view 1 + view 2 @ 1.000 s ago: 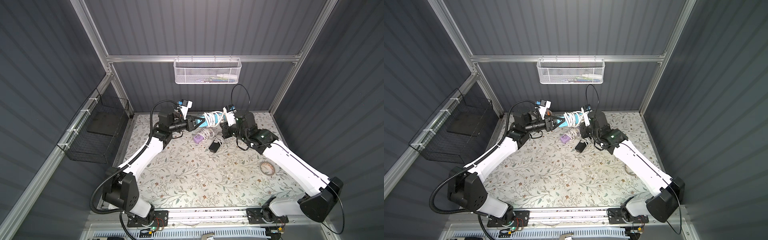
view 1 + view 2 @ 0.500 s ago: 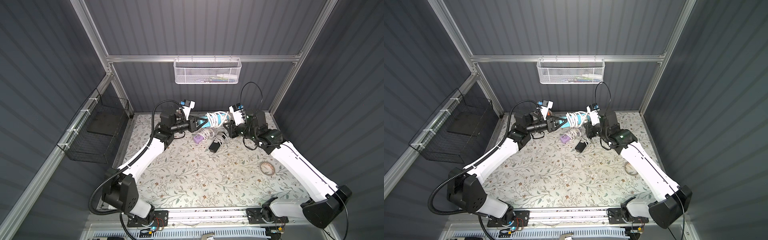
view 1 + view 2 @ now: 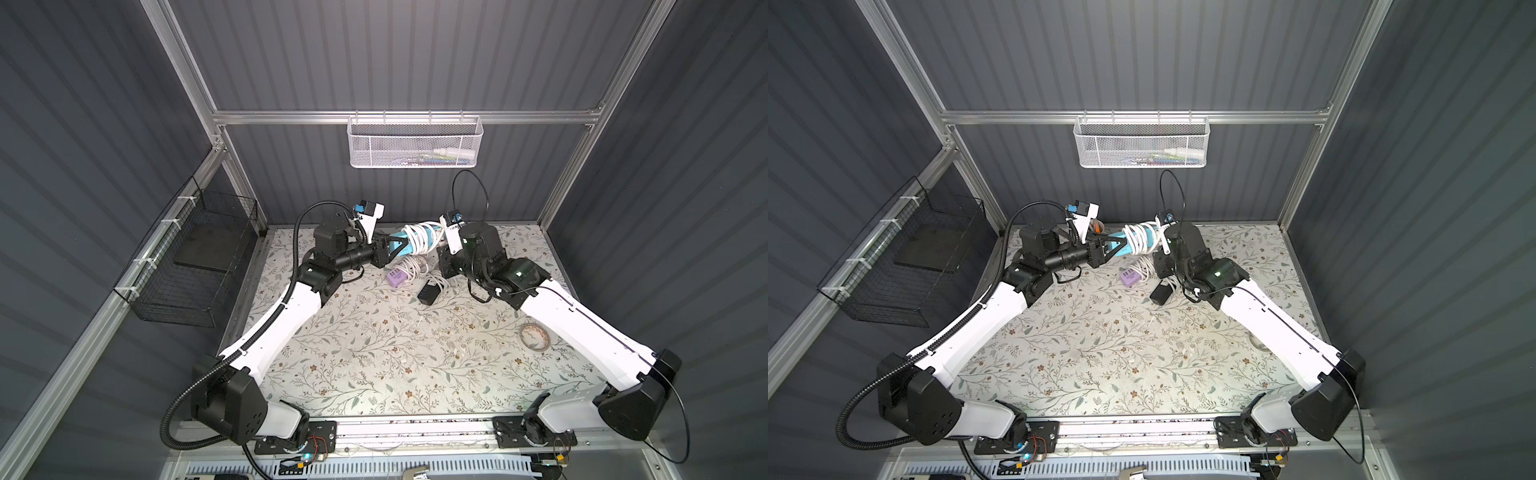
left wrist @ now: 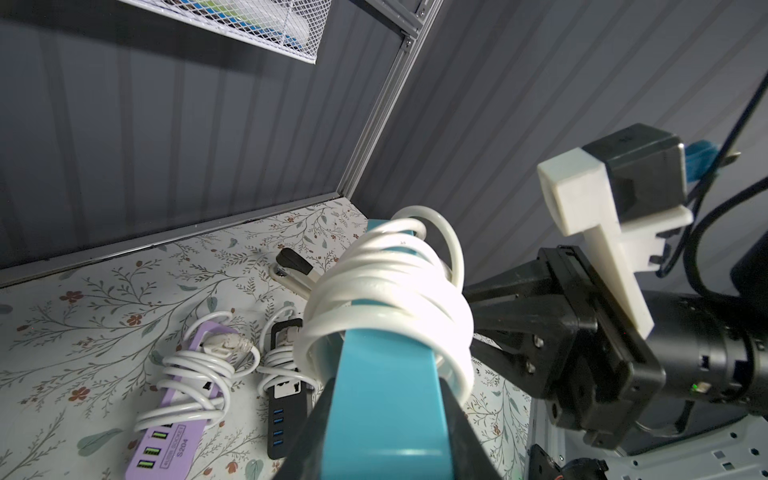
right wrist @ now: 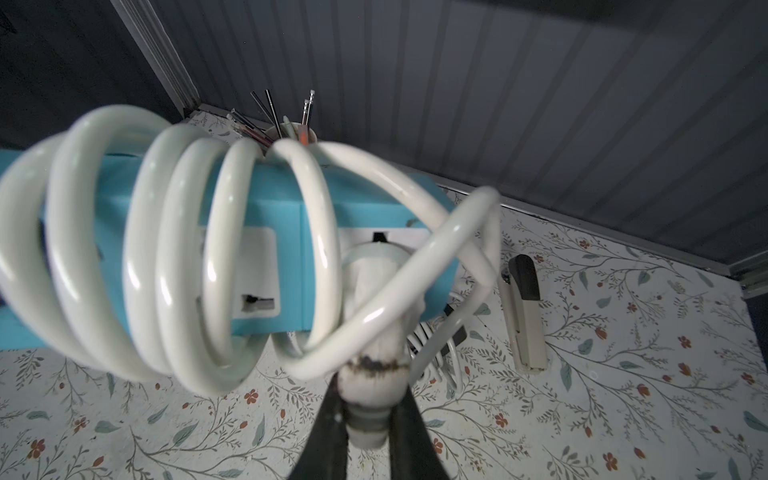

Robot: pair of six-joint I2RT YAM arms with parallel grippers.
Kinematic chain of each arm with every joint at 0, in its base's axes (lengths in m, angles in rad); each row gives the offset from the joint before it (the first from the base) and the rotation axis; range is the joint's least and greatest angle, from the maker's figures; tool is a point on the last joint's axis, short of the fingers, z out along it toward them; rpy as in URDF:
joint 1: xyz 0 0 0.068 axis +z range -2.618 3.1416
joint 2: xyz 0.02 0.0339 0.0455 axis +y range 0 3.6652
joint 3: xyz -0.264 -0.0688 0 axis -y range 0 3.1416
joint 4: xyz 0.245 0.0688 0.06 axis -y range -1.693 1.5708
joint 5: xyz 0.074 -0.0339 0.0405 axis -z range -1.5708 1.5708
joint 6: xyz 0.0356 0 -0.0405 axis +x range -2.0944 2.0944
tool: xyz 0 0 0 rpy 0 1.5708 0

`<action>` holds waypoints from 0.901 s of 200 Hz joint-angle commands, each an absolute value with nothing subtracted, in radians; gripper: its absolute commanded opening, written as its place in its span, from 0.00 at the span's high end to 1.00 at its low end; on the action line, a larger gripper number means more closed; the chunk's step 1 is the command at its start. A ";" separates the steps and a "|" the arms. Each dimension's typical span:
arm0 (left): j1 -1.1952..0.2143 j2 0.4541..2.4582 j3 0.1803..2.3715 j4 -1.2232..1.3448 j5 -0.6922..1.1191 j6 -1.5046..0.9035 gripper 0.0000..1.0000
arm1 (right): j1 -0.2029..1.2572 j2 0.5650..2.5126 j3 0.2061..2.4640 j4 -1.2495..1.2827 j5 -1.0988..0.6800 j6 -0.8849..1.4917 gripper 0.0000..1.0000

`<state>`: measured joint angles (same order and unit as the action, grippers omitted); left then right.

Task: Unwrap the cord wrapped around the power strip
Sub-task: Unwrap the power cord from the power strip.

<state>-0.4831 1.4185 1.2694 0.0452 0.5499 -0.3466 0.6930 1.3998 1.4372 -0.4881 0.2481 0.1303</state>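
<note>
Right arm is sitting close in at the power strip (image 3: 405, 246) again, about where it was a second ago, after swinging outward half a second ago; the strip is hanging at much the same spot throughout. Left gripper (image 3: 392, 248) is clamping one end of the teal strip, holding it off the mat (image 3: 374, 353) near the back wall. Right gripper (image 5: 368, 419) is pinching the plug (image 5: 372, 365) at the other end, with the white cord (image 4: 386, 291) coiling around the body in several turns (last loop slack, standing off the casing). Purple strip (image 4: 166, 440) underneath is showing "S204" and "SOCKET"; the rest is too small to read. Black strip (image 4: 286, 415) is lying just beside it, with stapler (image 5: 525, 316) and pen cup (image 5: 291, 133) crowding the back edge. Open mat is stretching toward the front, with the tape roll (image 3: 535, 336) lying by the right arm.
</note>
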 commanded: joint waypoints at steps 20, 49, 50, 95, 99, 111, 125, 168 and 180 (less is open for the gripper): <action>-0.499 1.416 1.280 0.091 0.473 -0.306 1.00 | 0.596 1.287 1.375 -0.430 -0.037 0.168 1.00; -0.492 1.422 1.283 0.101 0.498 -0.316 1.00 | 0.458 1.210 1.302 -0.394 -0.216 0.202 1.00; -0.492 1.422 1.283 0.102 0.498 -0.316 1.00 | 0.455 1.207 1.302 -0.394 -0.221 0.202 1.00; -0.490 1.425 1.284 0.104 0.491 -0.320 1.00 | 0.490 1.216 1.307 -0.398 -0.179 0.182 1.00; -0.491 1.424 1.282 0.106 0.490 -0.322 1.00 | 0.513 1.222 1.313 -0.403 -0.152 0.173 1.00; -0.491 1.427 1.284 0.104 0.481 -0.325 1.00 | 0.583 1.247 1.340 -0.413 -0.068 0.148 1.00; -0.497 1.428 1.282 0.103 0.459 -0.326 1.00 | 0.663 1.286 1.376 -0.422 0.012 0.126 1.00; -0.517 1.427 1.284 0.083 0.414 -0.309 1.00 | 0.785 1.370 1.459 -0.426 0.102 0.108 1.00; -0.518 1.427 1.283 0.078 0.410 -0.302 1.00 | 0.775 1.361 1.450 -0.426 0.107 0.108 1.00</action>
